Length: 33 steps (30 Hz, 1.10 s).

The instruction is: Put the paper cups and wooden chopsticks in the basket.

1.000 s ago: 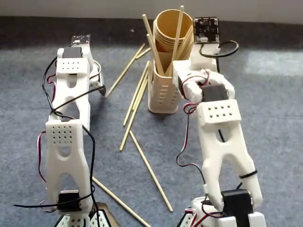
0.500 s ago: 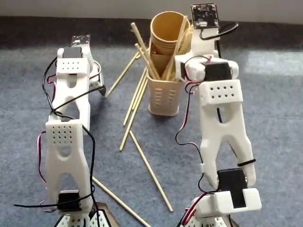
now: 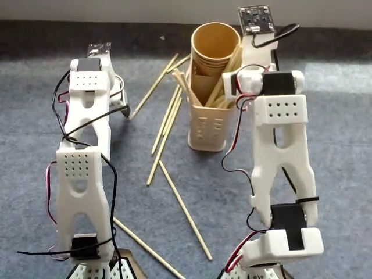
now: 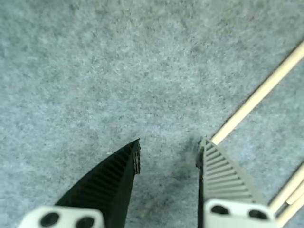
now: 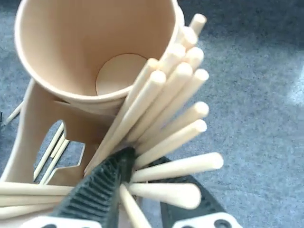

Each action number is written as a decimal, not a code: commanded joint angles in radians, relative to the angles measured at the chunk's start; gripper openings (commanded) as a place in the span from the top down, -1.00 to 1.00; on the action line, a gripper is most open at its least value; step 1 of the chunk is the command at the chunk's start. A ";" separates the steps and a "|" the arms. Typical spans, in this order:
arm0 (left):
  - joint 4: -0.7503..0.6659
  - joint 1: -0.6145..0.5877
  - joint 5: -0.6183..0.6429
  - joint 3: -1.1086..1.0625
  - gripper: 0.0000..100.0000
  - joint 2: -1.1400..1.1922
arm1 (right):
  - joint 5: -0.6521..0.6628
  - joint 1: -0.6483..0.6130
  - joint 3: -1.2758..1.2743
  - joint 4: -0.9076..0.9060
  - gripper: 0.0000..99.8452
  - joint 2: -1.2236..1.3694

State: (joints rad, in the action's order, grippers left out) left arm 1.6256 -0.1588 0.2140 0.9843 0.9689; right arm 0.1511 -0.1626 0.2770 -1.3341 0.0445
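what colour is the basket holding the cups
Pale cream or beige basket, clearest in the high view.

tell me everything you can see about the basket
The basket is a tall, narrow cream holder, plastic by its look, with rows of small slots in its front wall and a big cut-out in one side. It stands upright on the grey carpet. A stack of paper cups sits in it, rising above its rim, and chopsticks lean inside against the cups. More lie on the carpet beside it.

Matt paper cups (image 3: 215,43), smooth bare wooden chopsticks (image 3: 165,131), matt plastic basket (image 3: 210,131), rough grey carpet (image 3: 331,116), ribbed plastic left pincer (image 4: 168,154)
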 commanded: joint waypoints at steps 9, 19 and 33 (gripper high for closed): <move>-0.006 -0.004 -0.005 0.027 0.57 -0.013 | 0.100 0.091 0.211 -0.263 0.99 0.002; 0.000 -0.004 -0.005 0.027 0.57 -0.013 | 0.143 0.130 0.358 -0.414 0.99 0.008; 0.000 -0.004 -0.005 0.027 0.57 -0.013 | 0.115 0.188 0.404 -0.309 0.74 0.002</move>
State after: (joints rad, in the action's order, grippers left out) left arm 1.6256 -0.1588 0.2140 0.9843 0.9689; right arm 0.2862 0.0061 0.5869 -1.6794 0.0644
